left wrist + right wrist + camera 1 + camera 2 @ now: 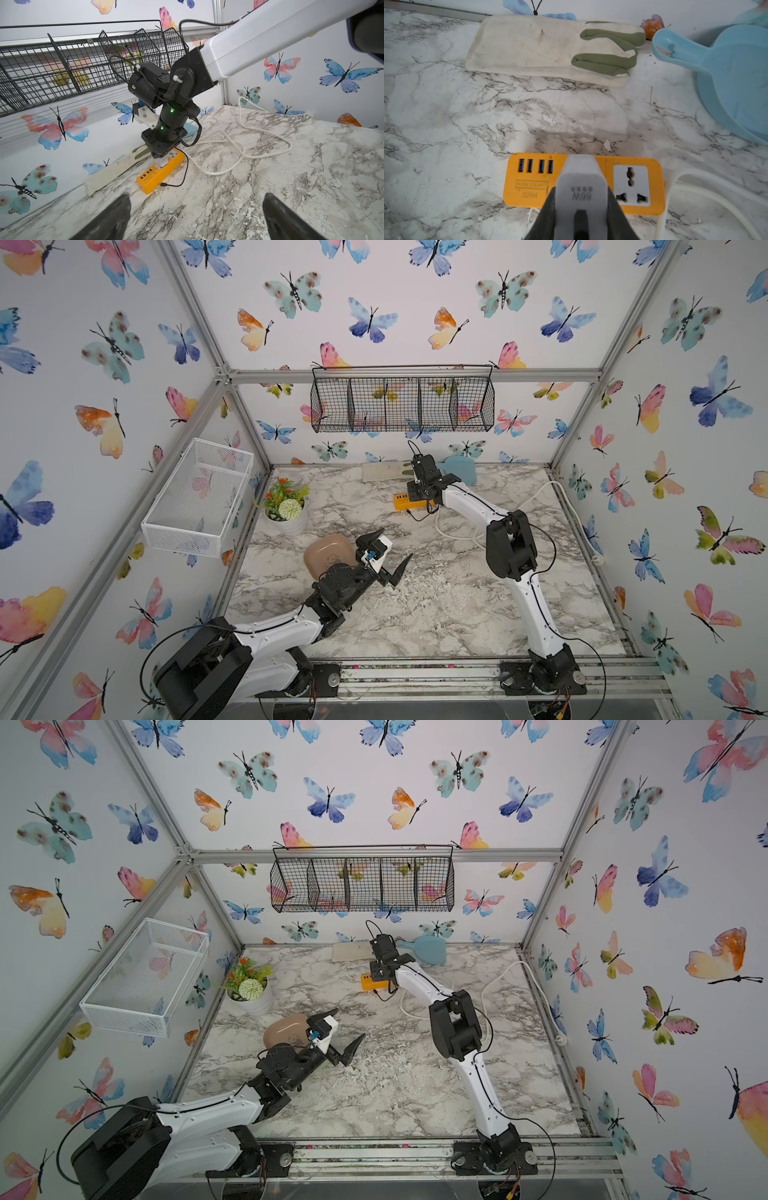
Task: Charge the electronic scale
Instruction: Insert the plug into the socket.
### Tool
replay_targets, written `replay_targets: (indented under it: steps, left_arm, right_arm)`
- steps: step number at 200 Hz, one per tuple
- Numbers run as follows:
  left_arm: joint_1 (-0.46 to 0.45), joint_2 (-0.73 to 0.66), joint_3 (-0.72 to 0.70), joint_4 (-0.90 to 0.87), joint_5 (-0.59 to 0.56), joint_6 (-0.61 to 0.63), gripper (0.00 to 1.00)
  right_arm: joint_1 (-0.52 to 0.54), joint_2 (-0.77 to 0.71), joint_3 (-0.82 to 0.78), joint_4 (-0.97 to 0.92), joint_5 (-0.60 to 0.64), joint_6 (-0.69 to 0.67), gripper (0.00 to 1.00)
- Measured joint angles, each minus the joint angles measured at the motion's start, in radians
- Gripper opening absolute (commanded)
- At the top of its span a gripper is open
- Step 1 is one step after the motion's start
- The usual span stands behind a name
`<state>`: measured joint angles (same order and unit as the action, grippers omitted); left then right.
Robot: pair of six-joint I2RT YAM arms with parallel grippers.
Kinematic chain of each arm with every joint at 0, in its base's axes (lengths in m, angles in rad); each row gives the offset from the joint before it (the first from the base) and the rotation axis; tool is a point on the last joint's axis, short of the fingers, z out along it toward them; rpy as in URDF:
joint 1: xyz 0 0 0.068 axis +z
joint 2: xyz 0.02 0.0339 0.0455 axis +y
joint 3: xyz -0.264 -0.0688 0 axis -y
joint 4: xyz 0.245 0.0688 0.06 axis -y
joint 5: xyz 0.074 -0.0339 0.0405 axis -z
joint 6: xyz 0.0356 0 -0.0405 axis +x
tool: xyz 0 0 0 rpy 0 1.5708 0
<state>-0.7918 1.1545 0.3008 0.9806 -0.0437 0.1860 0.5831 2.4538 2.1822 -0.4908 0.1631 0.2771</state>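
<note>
The electronic scale (pixel 326 551) (pixel 282 1031) sits at the table's left; only its pinkish-tan platter shows, the rest hidden behind my left wrist. My left gripper (pixel 389 552) (pixel 341 1028) (pixel 196 200) hangs just right of it, open and holding nothing. Far back, my right gripper (pixel 581 199) is shut on a grey-white charger block (pixel 581 178) (pixel 161 161), which stands on the orange power strip (pixel 402 502) (pixel 366 982) (pixel 160 175) (pixel 529 187) between its USB ports and a free socket. The charger's black cable (pixel 182 176) ends in a loose plug on the marble.
A white cord (pixel 536 493) (pixel 249 155) loops from the strip to the right wall. A white-and-green glove (pixel 529 47) and a blue dustpan (pixel 726 83) lie by the back wall. A potted plant (pixel 286 506), a white mesh basket (pixel 199 497) and a black wire basket (pixel 403 402) stand around.
</note>
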Motion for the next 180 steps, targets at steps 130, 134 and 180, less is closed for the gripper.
replay_targets:
  steps: [130,134,180]
  left_arm:
    - [0.0,-0.001,-0.002,-0.002,0.02,0.0,0.98]
    - [0.0,-0.001,-0.002,-0.002,0.02,0.0,0.98]
    - [0.0,-0.005,-0.003,-0.001,0.023,0.0,0.98]
  right_arm:
    - [-0.002,-0.074,-0.1,-0.064,-0.036,0.036,0.02]
    - [-0.002,-0.074,-0.1,-0.065,-0.036,0.036,0.02]
    - [0.003,-0.073,-0.1,-0.064,-0.012,0.032,0.02]
